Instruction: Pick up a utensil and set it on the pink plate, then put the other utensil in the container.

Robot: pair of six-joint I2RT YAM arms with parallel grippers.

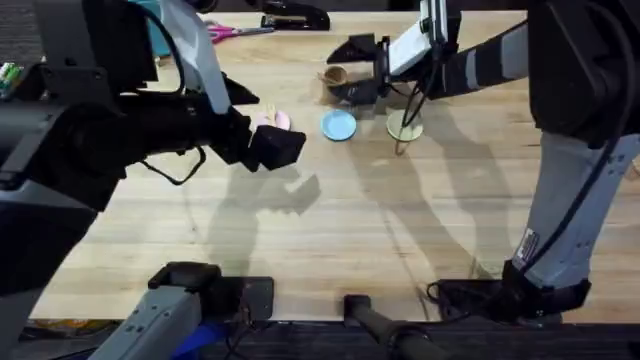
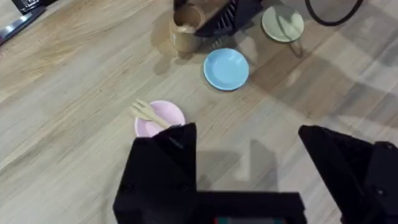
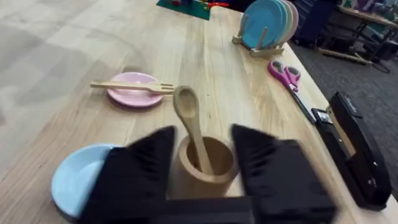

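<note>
The wooden fork [image 2: 148, 112] lies across the pink plate [image 2: 160, 119], its tines over the rim; both also appear in the right wrist view, fork [image 3: 134, 86] on pink plate [image 3: 132, 92]. My left gripper [image 2: 249, 149] hovers open above the table just beside that plate, holding nothing; from overhead this left gripper [image 1: 280, 148] partly covers the pink plate [image 1: 277, 120]. The wooden spoon [image 3: 188, 121] stands bowl-up inside the brown container [image 3: 205, 167]. My right gripper [image 3: 204, 134] is open, one finger on each side of the container, not touching the spoon. Overhead, the right gripper [image 1: 354, 90] sits by the container [image 1: 334, 76].
A blue plate [image 1: 339, 125] and a yellow-green plate [image 1: 404, 127] lie near the container. Pink scissors [image 3: 285, 74], a black stapler [image 3: 351, 143] and a rack of plates [image 3: 267, 25] sit along the table's far side. Bare wood stretches toward the arm bases.
</note>
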